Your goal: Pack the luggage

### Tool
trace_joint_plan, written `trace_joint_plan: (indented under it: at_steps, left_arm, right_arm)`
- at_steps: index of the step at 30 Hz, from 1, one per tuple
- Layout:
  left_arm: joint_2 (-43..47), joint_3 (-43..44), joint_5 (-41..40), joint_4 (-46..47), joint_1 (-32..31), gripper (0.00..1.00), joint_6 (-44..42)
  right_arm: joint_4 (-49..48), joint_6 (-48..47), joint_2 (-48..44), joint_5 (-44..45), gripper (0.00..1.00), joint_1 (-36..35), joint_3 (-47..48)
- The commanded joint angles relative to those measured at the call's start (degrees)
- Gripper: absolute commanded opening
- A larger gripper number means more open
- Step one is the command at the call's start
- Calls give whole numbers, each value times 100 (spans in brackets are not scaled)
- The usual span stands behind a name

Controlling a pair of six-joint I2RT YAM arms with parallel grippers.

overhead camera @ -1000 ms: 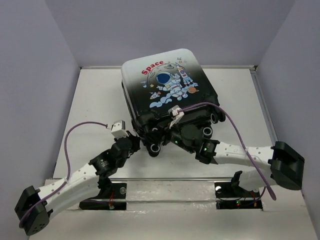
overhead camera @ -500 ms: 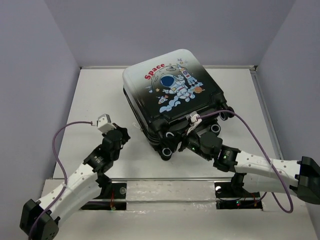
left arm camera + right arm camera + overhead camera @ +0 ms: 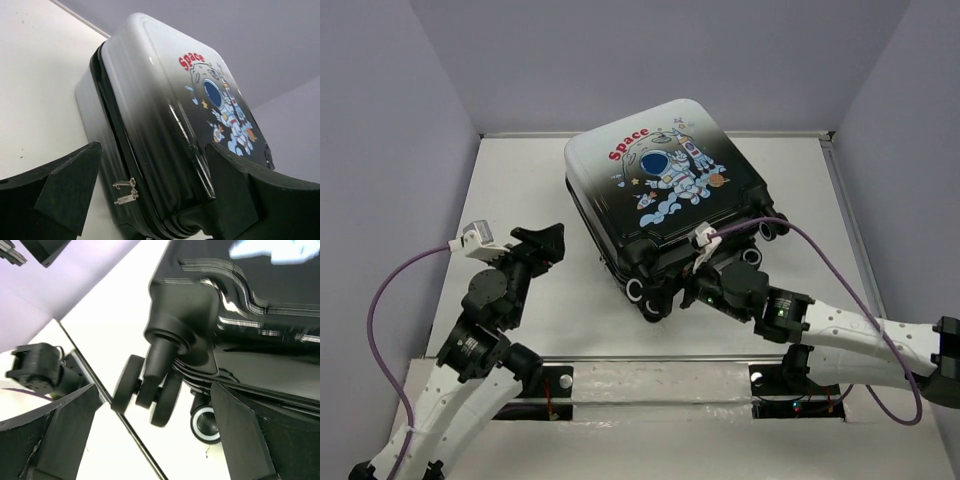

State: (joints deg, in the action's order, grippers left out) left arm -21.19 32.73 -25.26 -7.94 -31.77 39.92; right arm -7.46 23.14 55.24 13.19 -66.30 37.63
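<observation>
Releasing: left gripper (image 3: 544,241) backs off to mid-left of frame, jaws apart, empty | right gripper (image 3: 692,288) opens wide beside the wheels (image 3: 650,297) | luggage (image 3: 665,190) shut, flat at centre | packing looks finished.

my left arm (image 3: 445,405) and right arm (image 3: 850,335) are white dimpled shells, black joints — a purple cable (image 3: 370,320) runs from the white camera block (image 3: 473,237) behind my jaws; fingers (image 3: 65,192) are black wedges.
</observation>
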Motion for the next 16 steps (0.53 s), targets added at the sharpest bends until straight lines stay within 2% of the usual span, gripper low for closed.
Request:
trace_joint_plan:
  at_steps: [1,4,8,11,16]
  left_arm:
    - [36,830,653,-646,4,98,-406]
    - [-52,1585,969,-1006,4,99,-687]
    - [9,2421,1005,-1288,4,99,-880]
    - [115,2782,917,-1455,4,99,-994]
    - [203,2853,961,-1657,4,99,-1057]
  right_arm:
    - [1024,-494,-663,-1,100,-76,798]
    - [1624,-748,-1339,288,100,-76,1220]
    - [2107,-872,-2288,596,100,-76,1598]
    - [2205,-899,-3008,955,100,-76,1669]
    - [2363,-767,-3292,1440,100,-76,1608]
